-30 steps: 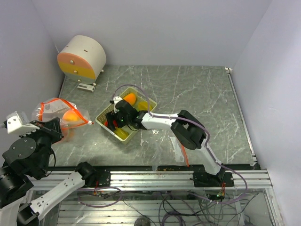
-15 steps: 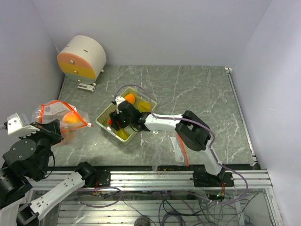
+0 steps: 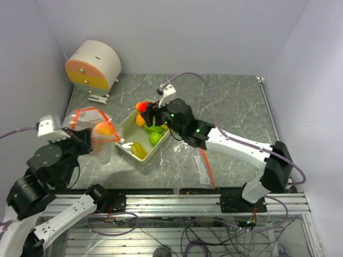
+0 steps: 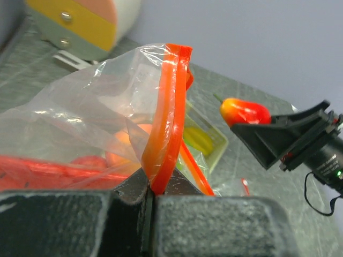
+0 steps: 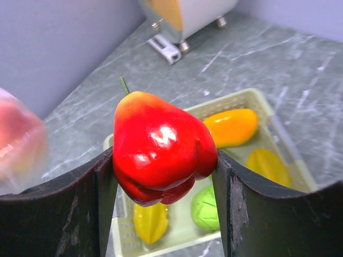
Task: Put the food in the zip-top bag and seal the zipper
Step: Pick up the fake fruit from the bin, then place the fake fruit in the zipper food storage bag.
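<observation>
While the right claw [image 5: 163,160] grips a red fruit [image 5: 155,134], the bag [image 4: 91,107] hangs to its left.
Left claw [image 4: 153,190] is clenched on the bag's rim; its mouth faces the fruit; right arm nearer.

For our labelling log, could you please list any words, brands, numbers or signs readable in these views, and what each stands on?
None: no readable word, number or sign shows in any view. The zip-top bag, the red toy fruit, the tray and the round white and orange drum all show plain surfaces.
</observation>
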Controlling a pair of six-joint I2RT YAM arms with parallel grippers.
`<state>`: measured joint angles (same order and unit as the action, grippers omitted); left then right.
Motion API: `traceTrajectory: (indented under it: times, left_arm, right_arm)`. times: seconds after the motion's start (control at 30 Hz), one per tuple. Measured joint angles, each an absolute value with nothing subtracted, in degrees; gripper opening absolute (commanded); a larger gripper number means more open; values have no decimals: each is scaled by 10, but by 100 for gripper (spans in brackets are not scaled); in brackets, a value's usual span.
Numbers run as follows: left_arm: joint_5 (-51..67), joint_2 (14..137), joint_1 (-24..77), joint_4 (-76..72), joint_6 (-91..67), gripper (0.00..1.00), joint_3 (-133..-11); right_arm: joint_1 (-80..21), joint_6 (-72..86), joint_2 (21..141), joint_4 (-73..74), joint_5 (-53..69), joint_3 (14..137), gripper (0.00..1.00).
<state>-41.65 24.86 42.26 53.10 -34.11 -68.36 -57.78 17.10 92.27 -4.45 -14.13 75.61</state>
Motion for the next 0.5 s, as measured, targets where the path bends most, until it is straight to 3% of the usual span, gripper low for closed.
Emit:
traceTrajectory:
  times: [0.27,0.5]
  left_arm:
    - [-251,353,423,337,-314,7,-587]
    - [-178,408,423,203,-322,7,-465]
  right_arm:
    - [-528,179,796,-12,-207,662,43]
    - [-521,161,686,-1,-221,622,43]
